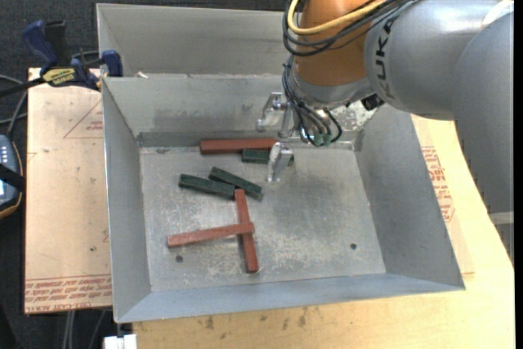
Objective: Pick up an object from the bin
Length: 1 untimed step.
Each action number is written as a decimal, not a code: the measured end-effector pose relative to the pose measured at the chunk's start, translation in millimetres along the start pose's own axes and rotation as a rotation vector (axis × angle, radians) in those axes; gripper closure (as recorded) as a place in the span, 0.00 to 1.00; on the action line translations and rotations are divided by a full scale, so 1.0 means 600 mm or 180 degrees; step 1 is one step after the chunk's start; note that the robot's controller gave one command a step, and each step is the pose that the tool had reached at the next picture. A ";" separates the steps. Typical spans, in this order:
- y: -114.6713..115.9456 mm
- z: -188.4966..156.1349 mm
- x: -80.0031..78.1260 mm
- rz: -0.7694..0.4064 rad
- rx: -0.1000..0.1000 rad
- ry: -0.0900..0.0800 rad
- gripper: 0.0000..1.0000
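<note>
The silver arm point(445, 29) reaches in from the right, over the far right corner of the bin point(122, 200). An orange cover point(331, 33) caps its wrist, with yellow and black cables point(291, 22) looped round it. Beneath the cover the hand point(277, 139) points downward, low inside the bin, close by the middle of the far wall.

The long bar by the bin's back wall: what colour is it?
A reddish-brown flat bar, camera view.

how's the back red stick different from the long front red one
The back red stick lies along the wall beside the gripper; the front red stick lies mid-floor, away from it. The back one has a green stick alongside; the front one meets another red stick. Both are slim bars.
</note>
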State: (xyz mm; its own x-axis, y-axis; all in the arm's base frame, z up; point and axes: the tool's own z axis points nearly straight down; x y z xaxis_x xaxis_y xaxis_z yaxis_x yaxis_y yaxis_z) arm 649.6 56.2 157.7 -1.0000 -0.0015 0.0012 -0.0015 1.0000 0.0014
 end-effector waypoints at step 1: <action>0.000 -0.002 -0.001 0.0003 0.0000 -0.0009 0.00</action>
State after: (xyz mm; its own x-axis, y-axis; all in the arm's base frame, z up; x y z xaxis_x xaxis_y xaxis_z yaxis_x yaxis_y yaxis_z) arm 650.4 56.0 158.9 -1.0000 -0.0006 -0.0015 -0.0006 1.0000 0.0014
